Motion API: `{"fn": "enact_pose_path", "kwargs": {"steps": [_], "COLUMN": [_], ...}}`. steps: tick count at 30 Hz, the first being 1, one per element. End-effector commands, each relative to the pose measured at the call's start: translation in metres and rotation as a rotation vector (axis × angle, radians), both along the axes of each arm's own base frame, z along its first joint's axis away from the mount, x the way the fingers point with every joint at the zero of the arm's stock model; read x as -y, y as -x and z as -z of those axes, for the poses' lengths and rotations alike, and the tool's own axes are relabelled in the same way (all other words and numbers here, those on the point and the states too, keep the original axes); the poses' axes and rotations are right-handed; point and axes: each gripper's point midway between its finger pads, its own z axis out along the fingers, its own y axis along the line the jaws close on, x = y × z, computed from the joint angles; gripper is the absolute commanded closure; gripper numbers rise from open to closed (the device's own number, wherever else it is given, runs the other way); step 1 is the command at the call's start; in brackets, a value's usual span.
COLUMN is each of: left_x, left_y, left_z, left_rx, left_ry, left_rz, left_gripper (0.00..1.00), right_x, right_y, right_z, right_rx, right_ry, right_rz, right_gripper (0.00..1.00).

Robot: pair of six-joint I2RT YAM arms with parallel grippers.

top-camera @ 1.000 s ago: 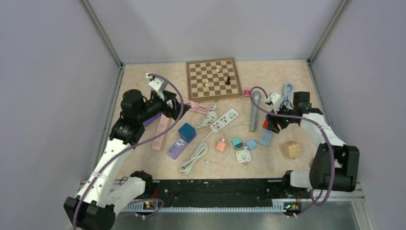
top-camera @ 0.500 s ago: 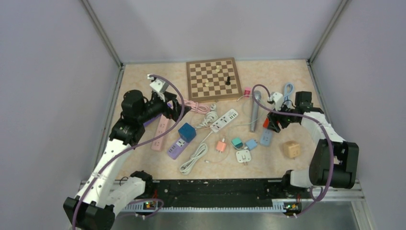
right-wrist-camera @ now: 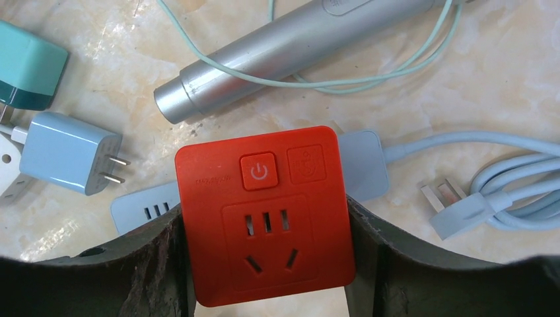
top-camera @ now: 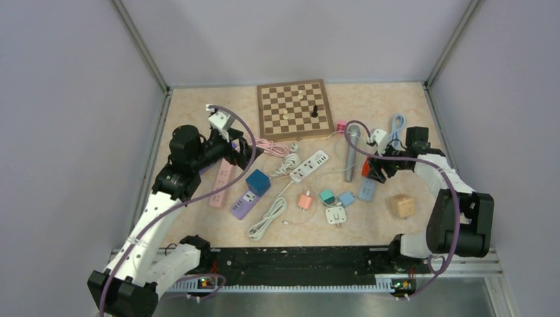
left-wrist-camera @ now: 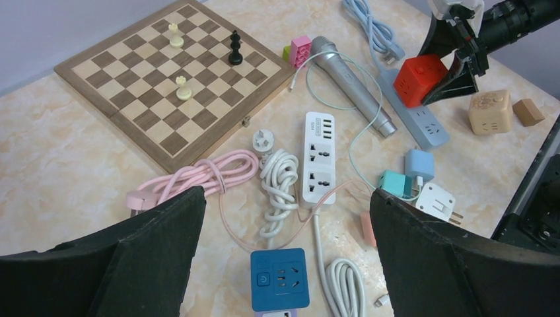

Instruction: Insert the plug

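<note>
Two dark fingers (right-wrist-camera: 148, 271) of the right claw (right-wrist-camera: 264, 264) press against opposite sides of a red cube socket (right-wrist-camera: 264, 218), closed just to its width. The cube's face, with a power button and outlets, points up at the wrist camera. Directly under it lies a blue-grey power strip (right-wrist-camera: 142, 208), whose ends stick out past the cube on both sides; whether cube and strip touch cannot be told. Just beyond the cube a silver microphone (right-wrist-camera: 277, 43) lies on the table (right-wrist-camera: 462, 79) with a thin green cord looped over it. A light blue charger (right-wrist-camera: 66, 155) rests beside the strip's end, its prongs pointing toward the cube, and a pale blue plug (right-wrist-camera: 462, 208) lies on the other side.

Well apart across the table, the left claw (left-wrist-camera: 287, 198) is spread wide and holds nothing. Below it are a blue cube socket (left-wrist-camera: 280, 279), a white power strip (left-wrist-camera: 319, 158) and a coiled pink cable (left-wrist-camera: 198, 175), with a chessboard (left-wrist-camera: 132, 99) further off.
</note>
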Motion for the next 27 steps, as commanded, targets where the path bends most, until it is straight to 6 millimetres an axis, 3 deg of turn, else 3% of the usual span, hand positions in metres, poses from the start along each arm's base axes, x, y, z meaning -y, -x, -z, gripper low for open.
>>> {"fn": "enact_pose_path", "kwargs": {"steps": [1,8,19,23,27], "left_x": [-0.002,-0.003,0.002,0.007,0.018], "left_y": [0.002,0.003,-0.004,-0.005,-0.004], "left_z": [-0.008,-0.005,0.0,0.001,0.002], "left_rx": [0.053,0.053,0.048,0.092,0.115], "left_ry": [-0.001,-0.002,0.047,0.071,0.112], "left_rz": [-0.008,-0.012,-0.02,0.006,0.034], "left_gripper": [0.01,0.01,0.01,0.01,0.01], "right_x": [0.019,0.025,0.009,0.007,0.007], "right_y": [0.054,0.062,0.011,0.011,0.021], "right_z": [0.059,0.065,0.02,0.017,0.028], "right_rx": [-0.21,-0.225,-0.146,-0.125,-0.127], "right_ry": [0.121,0.11,-0.098,-0.102,-0.094], "right_rz": [0.013,0.055,0.112,0.107,0.12], "right_gripper": [1.0,1.0,1.0,1.0,1.0]}}
